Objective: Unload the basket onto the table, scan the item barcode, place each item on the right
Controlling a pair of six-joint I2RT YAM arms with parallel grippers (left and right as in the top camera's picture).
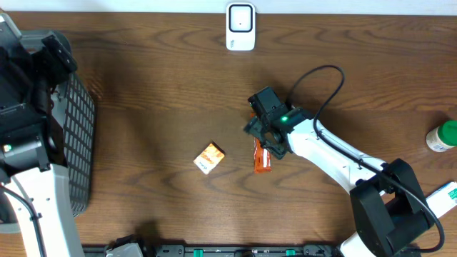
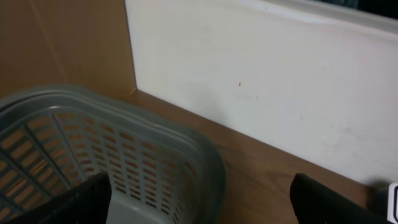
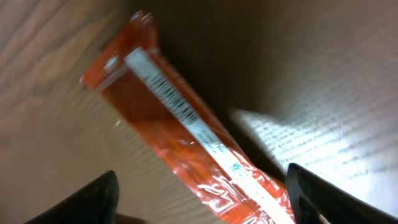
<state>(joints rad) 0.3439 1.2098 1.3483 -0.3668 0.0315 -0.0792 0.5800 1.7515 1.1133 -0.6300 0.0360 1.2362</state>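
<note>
An orange foil packet lies flat on the wooden table near the middle. In the right wrist view the packet runs diagonally, with a white barcode strip facing up. My right gripper is low over the packet's near end, jaws open, one finger on each side of it. The right-hand fingertip is very close to the foil. From overhead the right gripper covers the packet's upper end. A white scanner stands at the table's far edge. My left gripper hangs open over a basket and holds nothing.
A grey slatted basket sits at the left edge under the left arm. A small orange box lies left of the packet. A green-capped bottle and a white-and-green package are at the right edge.
</note>
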